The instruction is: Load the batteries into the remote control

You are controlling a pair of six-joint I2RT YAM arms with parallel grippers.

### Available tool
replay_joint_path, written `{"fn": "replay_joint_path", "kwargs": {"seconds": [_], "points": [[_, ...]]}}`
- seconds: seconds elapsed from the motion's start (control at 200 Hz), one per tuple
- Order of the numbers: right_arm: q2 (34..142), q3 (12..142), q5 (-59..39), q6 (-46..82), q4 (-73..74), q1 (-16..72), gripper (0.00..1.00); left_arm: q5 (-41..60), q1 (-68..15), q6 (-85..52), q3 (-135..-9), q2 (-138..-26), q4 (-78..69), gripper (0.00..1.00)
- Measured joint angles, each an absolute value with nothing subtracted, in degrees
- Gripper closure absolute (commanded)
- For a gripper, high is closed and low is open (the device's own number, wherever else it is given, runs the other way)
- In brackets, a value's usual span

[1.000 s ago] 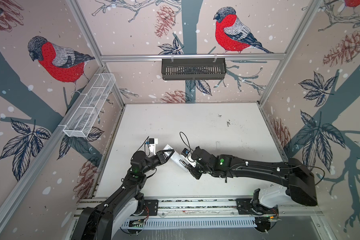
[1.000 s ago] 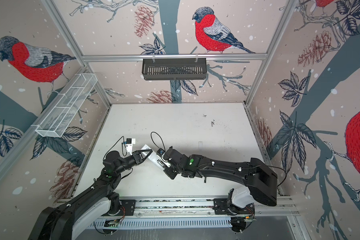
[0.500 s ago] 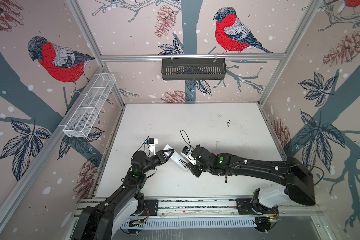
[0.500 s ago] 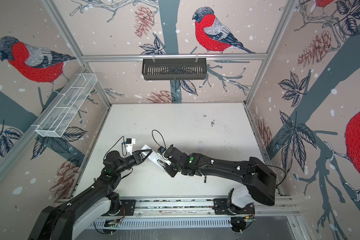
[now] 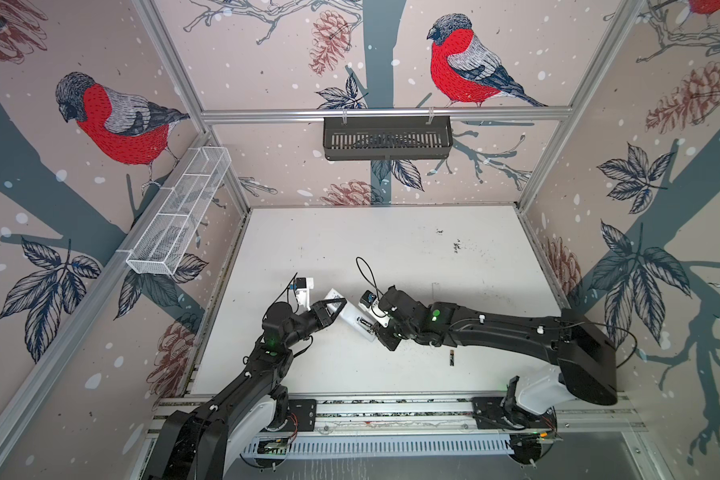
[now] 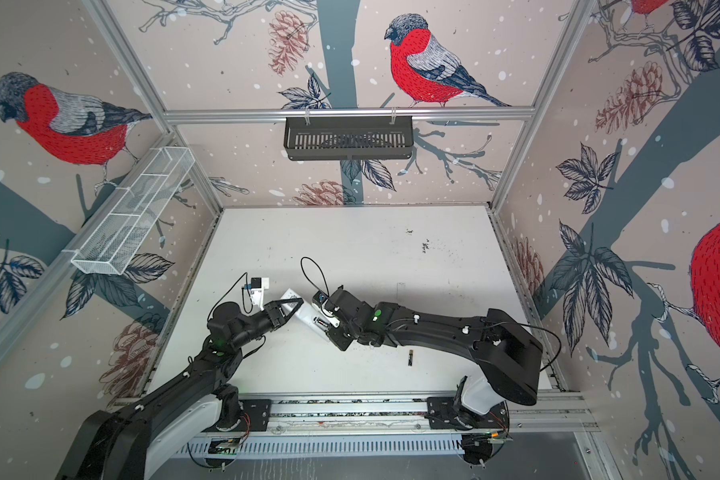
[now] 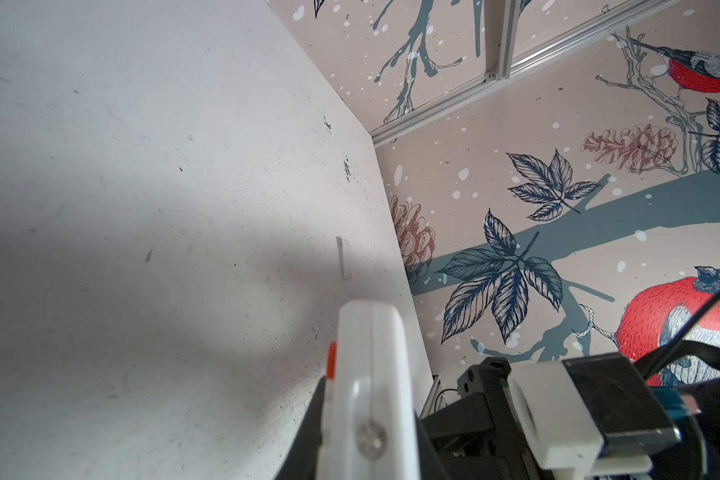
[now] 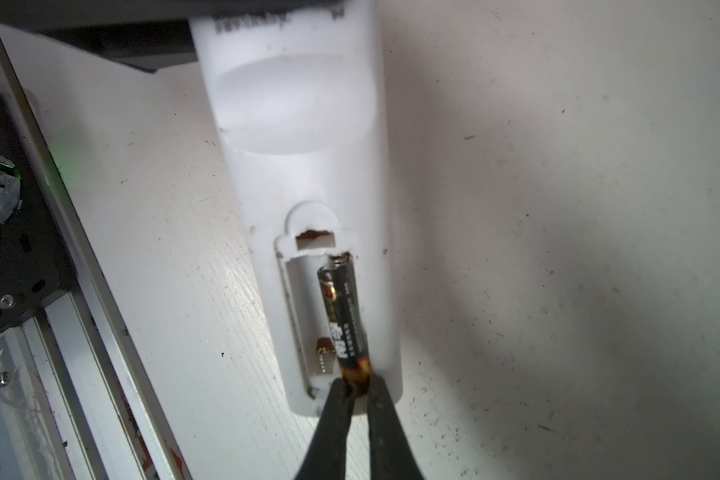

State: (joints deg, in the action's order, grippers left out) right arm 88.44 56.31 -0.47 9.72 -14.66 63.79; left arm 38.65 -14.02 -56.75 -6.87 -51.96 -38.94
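White plastic identifies the remote control point(image 8: 300, 145), which faces back-up with its cover off and the battery compartment point(image 8: 304, 316) exposed. The left gripper point(image 5: 333, 306) is clamped on the remote's far end and holds it over the front-left part of the bench point(image 5: 391, 249). Both the gripper and the remote have shifted slightly in the last second.

The main change is at the right gripper point(image 8: 359, 384). Its arm has eased slightly toward the remote, and its fingers point(image 8: 337, 415) have drawn together until they pinch the copper-banded end of the inserted battery point(image 8: 344, 316). This battery lies lengthwise in one of the two slots. Its black end meets the coil spring point(image 8: 339, 259) at the far end of the compartment. The pinched end sits at the compartment's near rim and appears to ride slightly above it, so the cell is probably not fully seated.

The grip most likely serves to push the battery against the spring and lower the copper end into the slot. A release before that point could let the spring eject the cell.

The adjoining slot is empty, with its own spring point(image 8: 324, 353) bare at the near end. The loose battery point(image 5: 451, 357) lies on the bench near the front edge, right of centre, well apart from both grippers. About half of the loading remains.
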Motion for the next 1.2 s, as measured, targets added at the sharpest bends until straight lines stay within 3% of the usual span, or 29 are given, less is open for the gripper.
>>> {"fn": "replay_joint_path", "kwargs": {"seconds": [1.201], "points": [[103.39, 71.18, -4.4, 4.38, -25.65, 61.1, 0.9, 31.46, -13.98, -53.43, -5.8, -50.85, -34.81, 1.0]]}}
